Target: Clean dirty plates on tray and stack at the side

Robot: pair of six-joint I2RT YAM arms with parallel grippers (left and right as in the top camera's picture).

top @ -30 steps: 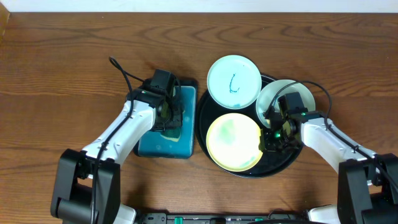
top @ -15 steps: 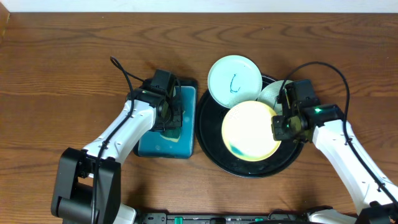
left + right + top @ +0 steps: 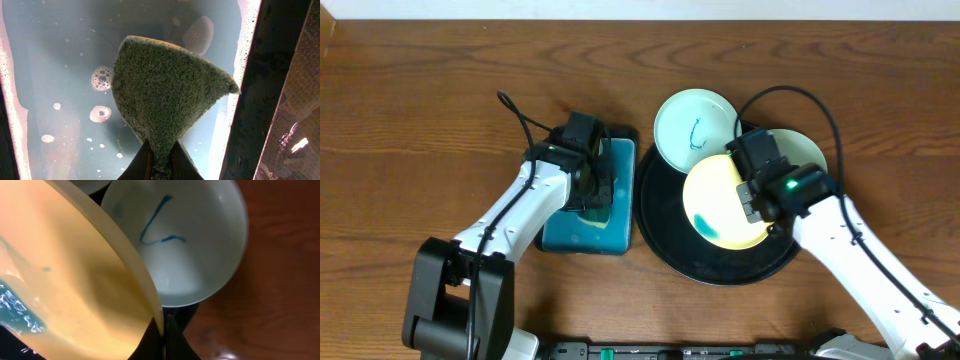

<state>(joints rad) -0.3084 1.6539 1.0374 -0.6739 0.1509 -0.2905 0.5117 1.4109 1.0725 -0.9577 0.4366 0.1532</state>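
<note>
Two claws tight: right claw [image 3: 164,330] on the yellow plate [image 3: 75,280], left claw [image 3: 159,162] on a green sponge [image 3: 165,90].

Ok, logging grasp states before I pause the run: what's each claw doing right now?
Left claw: closed on the green sponge.
Right claw: closed on the rim of the yellow plate.

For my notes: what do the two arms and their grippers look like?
Both the left arm and right arm have white shells, black joints and black bases. Thin black cables loop off both: the left cable, the right cable. A green light glows near the right wrist. The left gripper and right gripper have black bodies and slim dark fingers.
</note>
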